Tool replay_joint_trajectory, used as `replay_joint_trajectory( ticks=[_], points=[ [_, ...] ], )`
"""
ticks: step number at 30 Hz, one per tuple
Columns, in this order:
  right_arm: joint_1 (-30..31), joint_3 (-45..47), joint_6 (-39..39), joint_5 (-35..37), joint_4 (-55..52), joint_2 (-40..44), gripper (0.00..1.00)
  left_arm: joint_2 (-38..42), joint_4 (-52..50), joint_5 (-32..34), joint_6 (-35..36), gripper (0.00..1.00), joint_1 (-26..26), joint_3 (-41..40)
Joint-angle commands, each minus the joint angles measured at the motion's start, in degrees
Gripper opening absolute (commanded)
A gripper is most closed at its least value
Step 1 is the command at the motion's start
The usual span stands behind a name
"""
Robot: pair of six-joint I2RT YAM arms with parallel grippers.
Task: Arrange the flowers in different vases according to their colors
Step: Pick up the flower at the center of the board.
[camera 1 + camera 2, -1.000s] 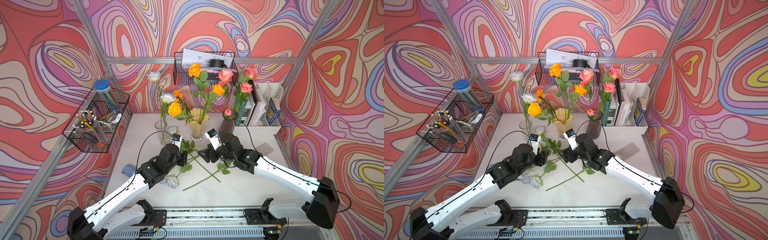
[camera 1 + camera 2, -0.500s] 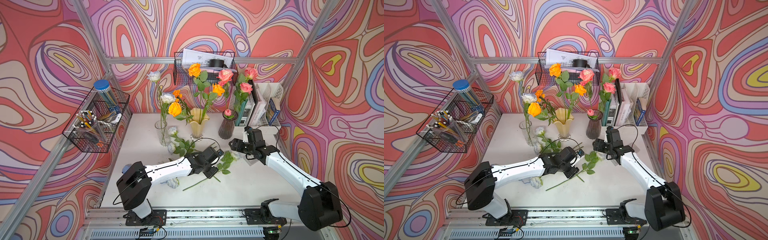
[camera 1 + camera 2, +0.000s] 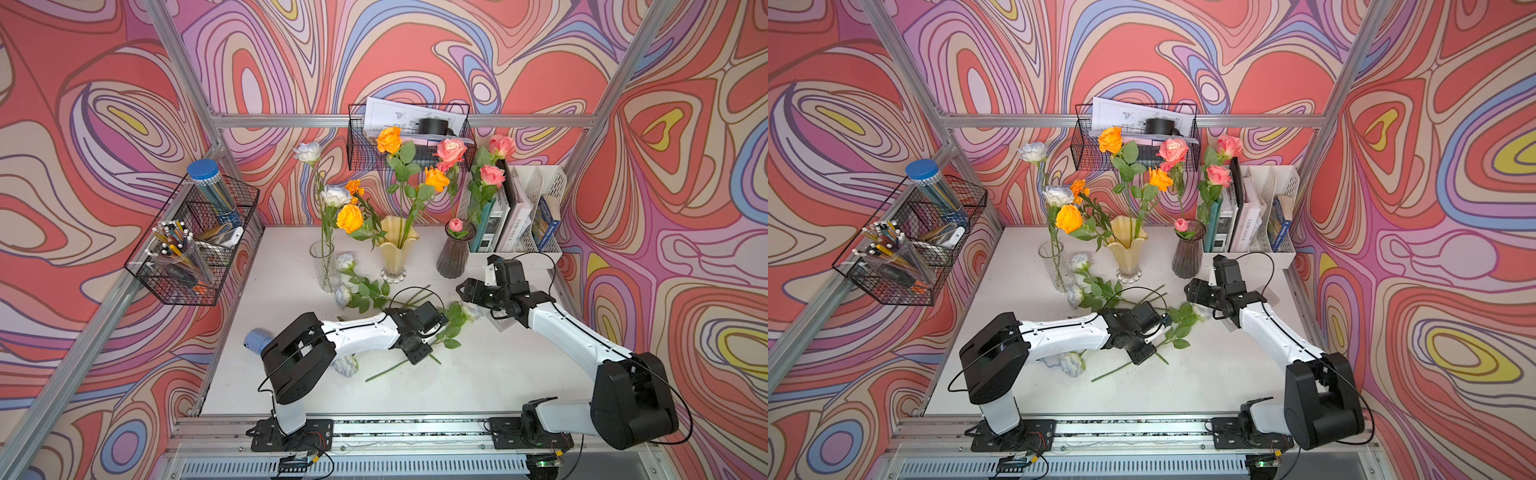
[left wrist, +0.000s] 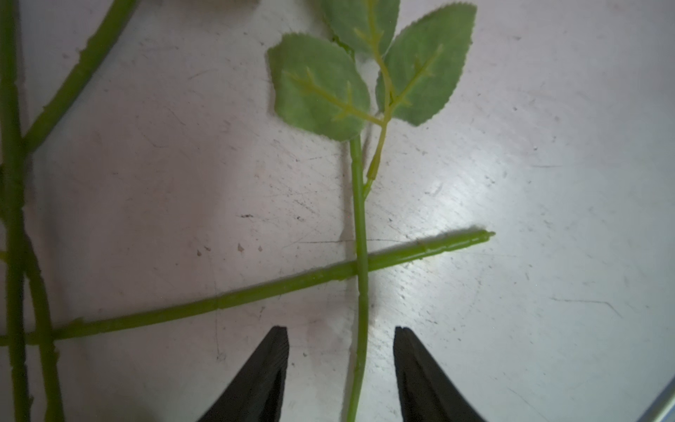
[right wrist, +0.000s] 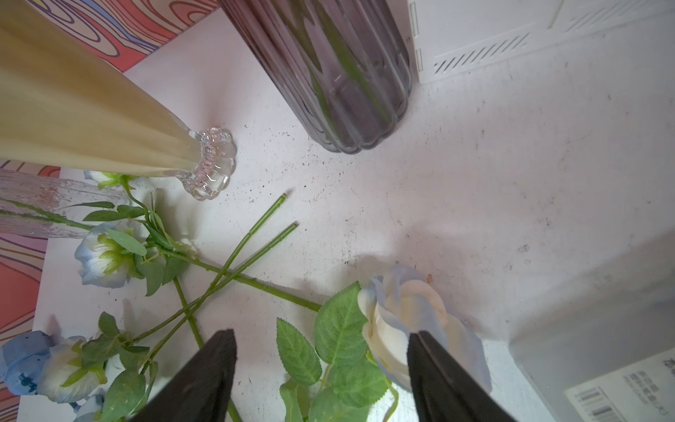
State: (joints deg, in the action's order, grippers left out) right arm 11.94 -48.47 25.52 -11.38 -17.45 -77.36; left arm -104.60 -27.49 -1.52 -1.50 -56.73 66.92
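My left gripper point(image 4: 339, 330) hangs low over the tabletop point(image 4: 548, 182). Its two black fingers are apart, and a thin green stem point(image 4: 359, 219) runs straight out between them, touching neither. Just ahead of the gripper a thicker stem point(image 4: 219, 301) crosses it. Beyond the crossing is a spray of three leaves point(image 4: 369, 84).

My right gripper point(image 5: 321, 334) is also apart and holds nothing. A white rose point(image 5: 401, 314) lies on the tabletop just under it, nearer one finger. Ahead of that gripper stand the purple vase point(image 5: 328, 73) and the yellow vase point(image 5: 91, 120), with the clear vase point(image 5: 54, 204) beside the yellow one.

I judge this artificial flower to be light. Its stem looks thin, springy and a little slick, and its cloth bloom soft and easily crushed. I would grip the bare stem on my side of the crossing, short of the leaves, so the other stem is not dragged along.
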Motion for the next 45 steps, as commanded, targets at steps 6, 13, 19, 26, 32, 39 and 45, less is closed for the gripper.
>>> replay_joint_trajectory(
  ticks=[6,13,19,26,32,39,45],
  points=[
    [-0.9,1.0,-0.7,0.0,0.8,0.1,0.75,-2.7,-1.8,1.5,0.0,0.43,-0.7,-0.1],
    [-1.0,1.4,-0.6,0.1,1.1,0.8,0.75,-4.3,-1.1,1.6,-0.3,0.32,-0.8,-0.8],
    [-1.0,1.4,-0.6,0.2,1.1,1.4,0.74,-6.4,-1.4,1.7,-0.6,0.21,-0.8,-0.3],
    [-1.1,1.5,-0.9,0.5,1.0,1.3,0.74,-5.8,-1.2,2.1,-1.2,0.09,-0.8,-0.2],
    [-1.6,1.3,-1.5,1.6,0.4,2.1,0.73,-2.5,-2.2,2.5,-0.9,0.01,-0.8,0.8],
    [-5.9,1.8,-1.8,0.7,0.1,3.1,0.73,4.8,-3.7,3.5,-0.5,0.00,-0.8,3.4],
    [-10.4,2.1,-2.3,0.6,-1.6,5.9,0.73,14.1,-4.7,1.8,0.8,0.00,-0.8,7.6]
  ],
)
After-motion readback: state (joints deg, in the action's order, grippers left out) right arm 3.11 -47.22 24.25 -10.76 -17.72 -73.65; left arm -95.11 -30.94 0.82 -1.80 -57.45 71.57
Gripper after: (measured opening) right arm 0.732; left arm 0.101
